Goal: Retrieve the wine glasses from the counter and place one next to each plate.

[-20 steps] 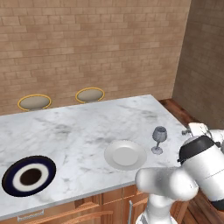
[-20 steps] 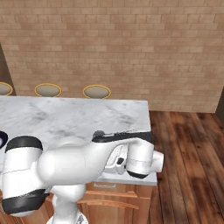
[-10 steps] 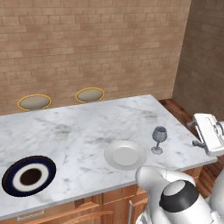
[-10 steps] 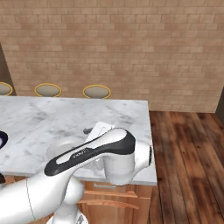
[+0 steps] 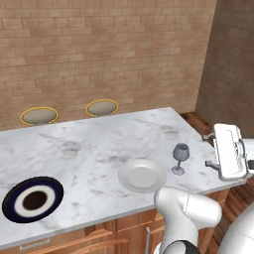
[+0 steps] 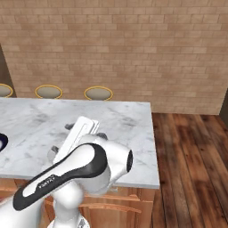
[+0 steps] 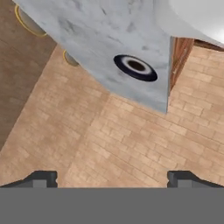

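White arm (image 6: 84, 173), dark joints

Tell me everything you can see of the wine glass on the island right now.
The wine glass is small and stemmed, translucent bluish-grey, with a rounded bowl, thin stem and round foot. It stands upright on the marble top, just right of the white plate and apart from it, near the island's right end. Nothing touches it except the top; the open pincer hangs off to its right, clear of it.
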Motion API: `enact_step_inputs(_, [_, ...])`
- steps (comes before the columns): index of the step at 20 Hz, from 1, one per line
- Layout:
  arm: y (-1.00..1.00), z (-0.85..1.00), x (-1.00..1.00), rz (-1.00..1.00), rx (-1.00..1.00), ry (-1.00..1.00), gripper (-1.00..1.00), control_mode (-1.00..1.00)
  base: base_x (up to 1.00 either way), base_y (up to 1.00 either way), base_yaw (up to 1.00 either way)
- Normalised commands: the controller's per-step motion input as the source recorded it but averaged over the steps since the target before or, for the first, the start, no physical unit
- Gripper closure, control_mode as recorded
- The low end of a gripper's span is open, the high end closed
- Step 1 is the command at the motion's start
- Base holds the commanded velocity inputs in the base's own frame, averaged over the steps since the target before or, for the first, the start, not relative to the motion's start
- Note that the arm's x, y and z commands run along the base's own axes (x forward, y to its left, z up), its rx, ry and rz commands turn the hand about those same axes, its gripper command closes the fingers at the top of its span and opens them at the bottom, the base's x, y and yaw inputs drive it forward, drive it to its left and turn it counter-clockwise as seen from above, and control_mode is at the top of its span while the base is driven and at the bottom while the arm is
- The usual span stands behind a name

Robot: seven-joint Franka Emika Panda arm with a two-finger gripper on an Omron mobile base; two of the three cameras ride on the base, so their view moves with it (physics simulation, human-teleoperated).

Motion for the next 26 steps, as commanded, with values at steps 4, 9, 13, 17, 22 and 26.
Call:
enact_step_inputs(4, [0.01, 0.37, -0.78, 0.00, 0.00, -0.38, -1.00, -1.00, 0.00, 0.00, 0.00])
enact_step_inputs(9, [0.00, 0.07, -0.20, 0.00, 0.00, -0.07, -1.00, 1.00, -0.80, 0.04, 0.01])
enact_step_inputs(13, [0.00, 0.00, 0.00, 0.00, 0.00, 0.00, -1.00, 1.00, -0.97, -0.48, -0.30])
enact_step_inputs(17, [0.00, 0.00, 0.00, 0.00, 0.00, 0.00, -1.00, 1.00, -0.14, -0.51, -0.70])
enact_step_inputs(22, [0.00, 0.00, 0.00, 0.00, 0.00, 0.00, -1.00, 1.00, 0.00, 0.00, -0.98])
enact_step_inputs(26, [0.00, 0.00, 0.00, 0.00, 0.00, 0.00, -1.00, 1.00, 0.00, 0.00, -1.00])
